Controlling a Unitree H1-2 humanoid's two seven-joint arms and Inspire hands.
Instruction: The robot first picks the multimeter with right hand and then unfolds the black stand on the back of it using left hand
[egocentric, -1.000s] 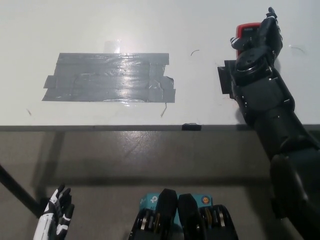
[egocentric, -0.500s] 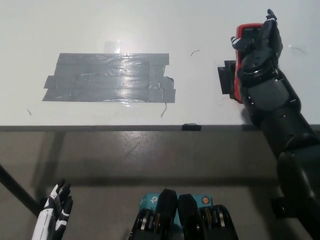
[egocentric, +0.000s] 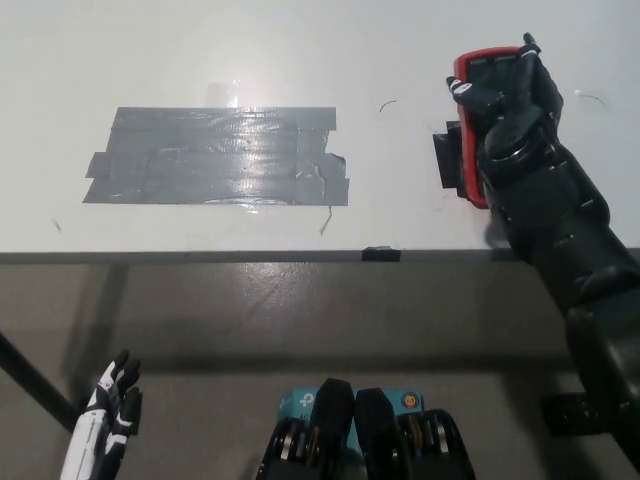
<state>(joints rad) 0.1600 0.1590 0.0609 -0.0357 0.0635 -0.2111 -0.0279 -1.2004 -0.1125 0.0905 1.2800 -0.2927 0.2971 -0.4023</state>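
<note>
1. The white counter (egocentric: 300, 50) fills the upper half of the head view, and its front edge runs straight across the middle of the picture, with the darker floor (egocentric: 260, 320) below it.
2. A broad patch of grey tape (egocentric: 215, 155), made of overlapping strips, lies flat on the counter left of centre, well apart from the task's thing.
3. The black right arm (egocentric: 560, 230) comes in from the bottom right and reaches up over the counter's right side.
4. The right hand (egocentric: 510, 105) is wrapped around the multimeter (egocentric: 478, 85), with fingers (egocentric: 470, 90) curled over its upper face.
5. The multimeter, red-cased with a dark face, stands at the far right of the counter, its long side running away from the edge; whether it is lifted clear of the surface cannot be told.
6. A black piece (egocentric: 447, 160) shows just left of the multimeter's lower part, on the counter.
7. The white left hand (egocentric: 105, 420) rests low at the lower left, below the counter's edge, holding nothing, fingers slightly apart.
8. A small dark tab (egocentric: 380, 253) sits on the counter's front edge.
</note>
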